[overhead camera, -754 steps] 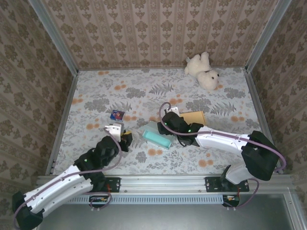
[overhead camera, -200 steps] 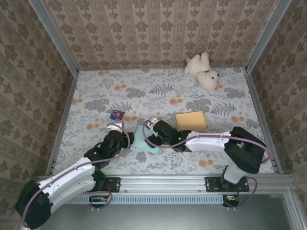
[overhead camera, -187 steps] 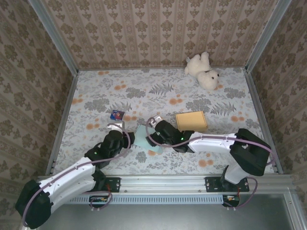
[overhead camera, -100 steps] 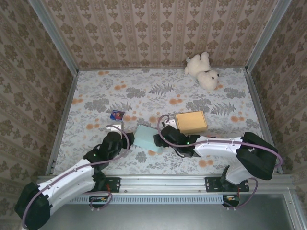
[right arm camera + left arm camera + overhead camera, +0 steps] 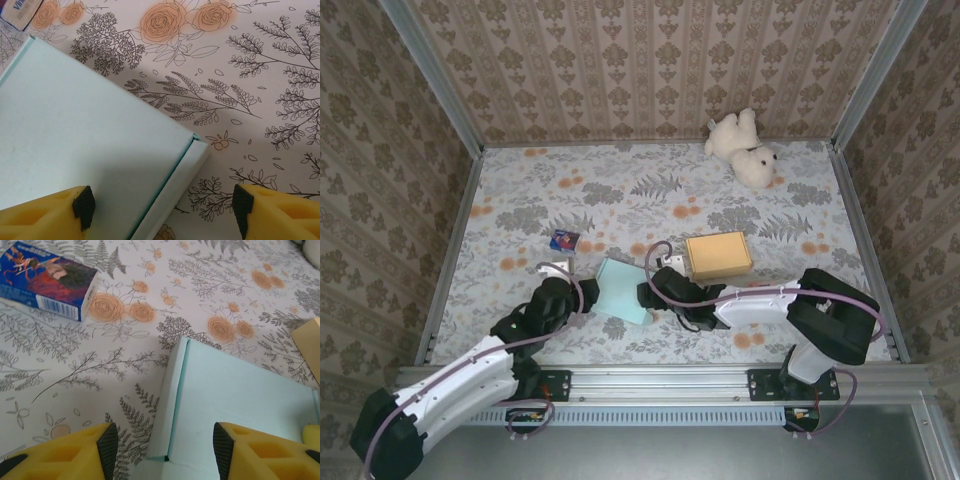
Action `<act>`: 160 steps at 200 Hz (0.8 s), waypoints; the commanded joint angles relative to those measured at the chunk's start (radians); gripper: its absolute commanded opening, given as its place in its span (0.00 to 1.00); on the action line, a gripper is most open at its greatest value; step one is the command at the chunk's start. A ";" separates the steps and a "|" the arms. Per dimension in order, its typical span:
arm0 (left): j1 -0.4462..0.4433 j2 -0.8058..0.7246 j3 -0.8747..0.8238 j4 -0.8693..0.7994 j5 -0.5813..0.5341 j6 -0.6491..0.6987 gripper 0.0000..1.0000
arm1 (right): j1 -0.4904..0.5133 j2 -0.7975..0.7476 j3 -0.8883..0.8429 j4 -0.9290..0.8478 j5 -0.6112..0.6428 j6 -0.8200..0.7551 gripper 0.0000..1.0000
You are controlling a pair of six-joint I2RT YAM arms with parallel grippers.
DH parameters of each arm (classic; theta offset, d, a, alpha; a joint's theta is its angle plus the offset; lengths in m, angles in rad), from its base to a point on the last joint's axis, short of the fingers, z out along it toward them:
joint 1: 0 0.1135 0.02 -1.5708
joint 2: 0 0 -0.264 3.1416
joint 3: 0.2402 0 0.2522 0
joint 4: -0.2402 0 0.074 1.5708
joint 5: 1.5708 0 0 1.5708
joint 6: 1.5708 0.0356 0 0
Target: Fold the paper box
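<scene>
From above, the dark wrist of the left arm hides where its tips meet the table (image 5: 520, 200). The left wrist view settles it: the left fingers (image 5: 55, 460) are spread wide, their yellow pads cut off by the bottom edge, gripping nothing. The near corner of the paper box (image 5: 235, 405) lies between them.

Just beyond sits a small blue carton (image 5: 45, 282), cropped at the frame's left. It has a picture on top and a white strip of fine print too small to read.

The pale teal paper box (image 5: 620, 290) lies flat near the table's front middle, between the two wrists, its right edge tucked under the right arm.

The right fingers (image 5: 280, 215) are also spread and hold nothing. One pad is over the box lid, the other over bare table.

A white label (image 5: 20, 10) in that view's top-left corner shows blue letters, cut short and unreadable.

Further right are a tan box (image 5: 718, 255) and, far back, a white teddy bear (image 5: 745, 148).
</scene>
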 commanded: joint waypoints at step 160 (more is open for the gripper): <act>0.021 0.123 0.307 -0.485 0.030 -0.525 1.00 | -0.042 0.062 -0.014 0.048 -0.012 -0.136 0.72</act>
